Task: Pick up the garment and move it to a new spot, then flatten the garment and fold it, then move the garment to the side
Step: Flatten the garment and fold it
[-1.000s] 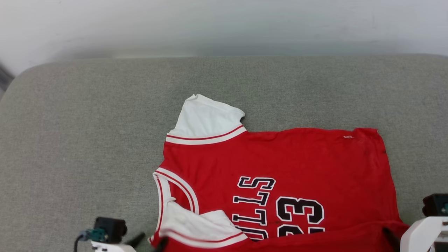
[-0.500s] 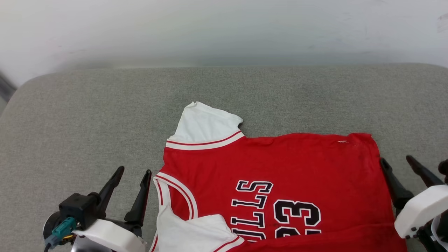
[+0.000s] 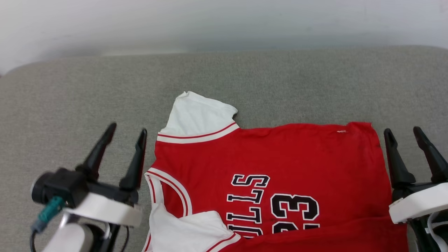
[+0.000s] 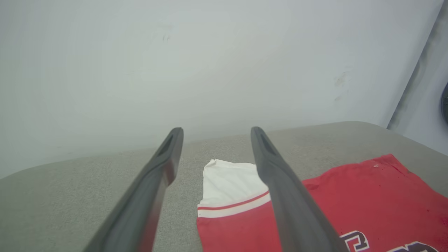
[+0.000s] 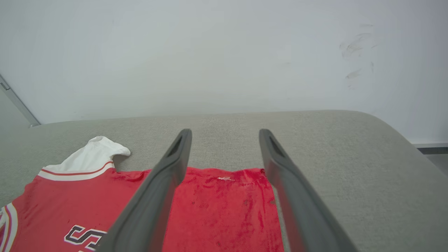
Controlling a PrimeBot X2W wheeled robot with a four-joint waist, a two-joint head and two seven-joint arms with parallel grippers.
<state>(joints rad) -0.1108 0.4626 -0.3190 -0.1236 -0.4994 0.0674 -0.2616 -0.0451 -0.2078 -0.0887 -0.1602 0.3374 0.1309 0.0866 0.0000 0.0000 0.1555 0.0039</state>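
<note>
Grey cushion (image 3: 70, 105) below; the garment (image 3: 273, 157) lies between my left gripper (image 3: 127, 127) and right gripper (image 3: 401, 130), long axis running one to the other, collar (image 3: 169, 189) leftward, hem (image 3: 380, 157) just beside the right. Both gape empty.

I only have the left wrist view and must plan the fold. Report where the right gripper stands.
Observer: The right gripper stands open beside the hem of the red Bulls jersey, at the head view's right.
Operator: Describe the near sleeve.
Observer: The near white sleeve is folded in over the chest, beside the neckline.
Operator: Now the near edge.
Observer: A red fold lies over the near part of the number 23.
</note>
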